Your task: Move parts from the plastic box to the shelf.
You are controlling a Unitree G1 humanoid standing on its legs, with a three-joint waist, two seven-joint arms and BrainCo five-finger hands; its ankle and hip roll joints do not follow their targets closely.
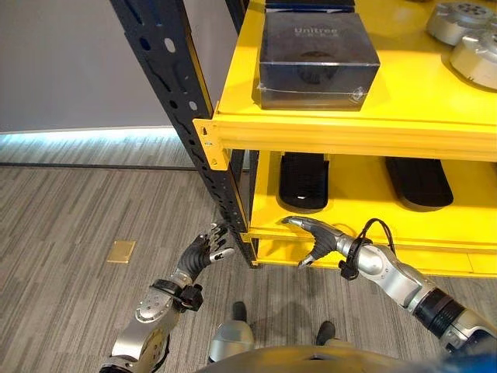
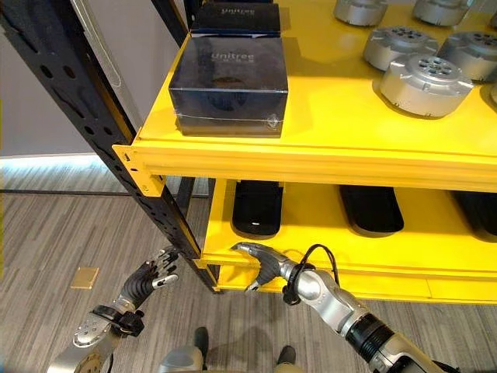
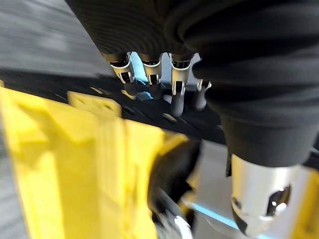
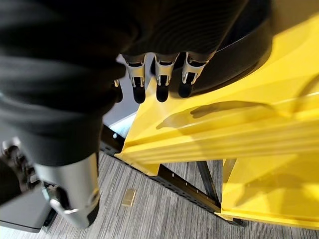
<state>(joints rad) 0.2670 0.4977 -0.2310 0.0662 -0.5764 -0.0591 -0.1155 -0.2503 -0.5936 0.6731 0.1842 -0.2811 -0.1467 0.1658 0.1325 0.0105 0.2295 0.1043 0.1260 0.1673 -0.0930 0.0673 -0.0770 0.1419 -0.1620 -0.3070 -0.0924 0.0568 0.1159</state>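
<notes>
Left eye view: both hands empty, fingers loosely spread
Right hand (image 1: pixel 317 238) at shelf (image 1: pixel 435 124) edge, left hand (image 1: pixel 203 250) toward nine o'clock; best withdrawn clear before fetching another part

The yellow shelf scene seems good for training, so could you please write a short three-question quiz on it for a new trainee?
1. True or false: the right hand is holding a part.
2. Multiple choice: the dark box on the yellow shelf sits A) on the top level, left of the round silver parts; B) on the lower level; C) on the floor.
3. Fill the gap: the long black parts lie on the ____ level of the shelf.

Key:
1. False: its fingers are relaxed and empty at the lower level's front edge. The left hand, by the dark upright post, is empty too.
2. A
3. lower
</notes>
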